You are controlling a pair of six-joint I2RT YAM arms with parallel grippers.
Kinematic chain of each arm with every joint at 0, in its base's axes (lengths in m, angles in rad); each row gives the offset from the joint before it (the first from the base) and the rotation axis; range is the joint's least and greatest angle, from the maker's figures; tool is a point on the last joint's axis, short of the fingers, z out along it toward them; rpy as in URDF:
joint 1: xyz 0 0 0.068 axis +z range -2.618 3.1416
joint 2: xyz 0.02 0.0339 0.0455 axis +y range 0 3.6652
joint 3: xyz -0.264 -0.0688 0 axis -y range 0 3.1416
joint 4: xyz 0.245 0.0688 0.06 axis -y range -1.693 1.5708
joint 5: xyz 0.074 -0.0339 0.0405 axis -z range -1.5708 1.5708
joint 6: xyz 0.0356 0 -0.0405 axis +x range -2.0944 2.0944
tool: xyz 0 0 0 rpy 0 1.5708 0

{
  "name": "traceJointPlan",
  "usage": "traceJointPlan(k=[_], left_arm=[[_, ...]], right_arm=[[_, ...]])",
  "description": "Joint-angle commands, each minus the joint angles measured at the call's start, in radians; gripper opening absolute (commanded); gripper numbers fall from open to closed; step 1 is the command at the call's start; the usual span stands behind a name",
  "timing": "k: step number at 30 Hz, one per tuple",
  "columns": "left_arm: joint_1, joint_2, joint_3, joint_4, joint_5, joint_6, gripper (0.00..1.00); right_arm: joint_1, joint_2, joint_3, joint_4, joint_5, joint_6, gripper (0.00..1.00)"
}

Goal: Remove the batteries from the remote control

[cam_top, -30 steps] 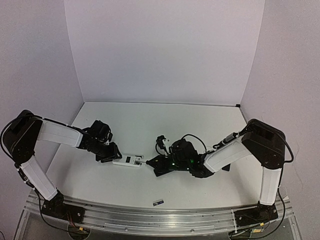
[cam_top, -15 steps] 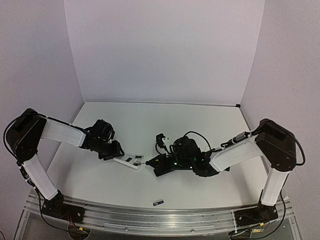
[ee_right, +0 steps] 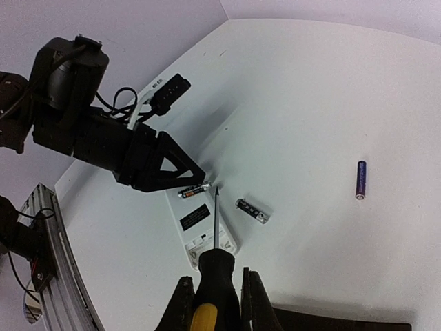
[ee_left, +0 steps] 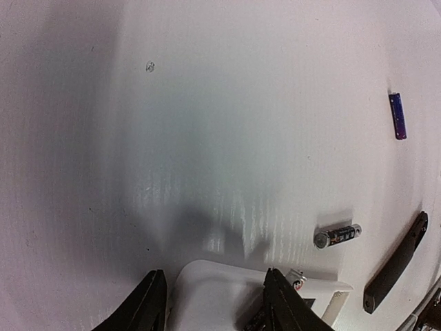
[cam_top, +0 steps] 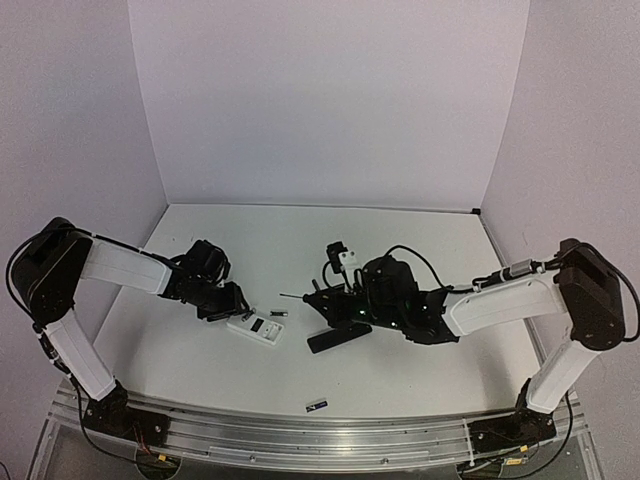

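The white remote control (cam_top: 258, 330) lies back-up with its compartment (ee_right: 207, 245) uncovered. My left gripper (cam_top: 225, 300) stands open astride its far end, fingers (ee_left: 281, 305) just off its edges. One battery (ee_right: 193, 190) rests on the remote by a left fingertip. Another battery (ee_right: 252, 211) lies on the table beside the remote (ee_left: 337, 235). My right gripper (ee_right: 215, 286) is shut on the screwdriver (ee_right: 217, 265) with the yellow-and-black handle. The screwdriver's tip (cam_top: 283, 296) hangs just off the remote.
A black remote (cam_top: 337, 338) lies on the table under the right arm. A small blue cell (cam_top: 316, 405) sits alone farther back on the table and shows to the right in the right wrist view (ee_right: 360, 179). White walls close the back and both sides.
The right arm drew back to the right and lifted the screwdriver off the white remote. The remote swung its near end toward the front. The left jaws widened slightly.
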Motion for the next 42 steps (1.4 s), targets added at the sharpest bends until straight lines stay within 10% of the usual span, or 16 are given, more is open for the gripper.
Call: traceJointPlan(k=[1,10,26,42], left_arm=[[-0.007,0.024,-0.071,-0.215,0.0,-0.021,0.49],[-0.007,-0.053,0.002,-0.263,-0.058,-0.061,0.53],[-0.036,-0.272,0.01,-0.289,0.038,0.04,0.99],[-0.093,-0.064,0.11,-0.347,-0.158,0.001,1.0]], right_arm=[[0.002,-0.063,-0.025,-0.019,0.043,-0.019,0.0],[0.002,-0.143,-0.071,-0.086,0.06,-0.017,0.0],[0.002,-0.284,-0.177,-0.171,0.105,-0.007,0.0],[0.003,-0.499,-0.293,-0.23,0.224,-0.009,0.0]])
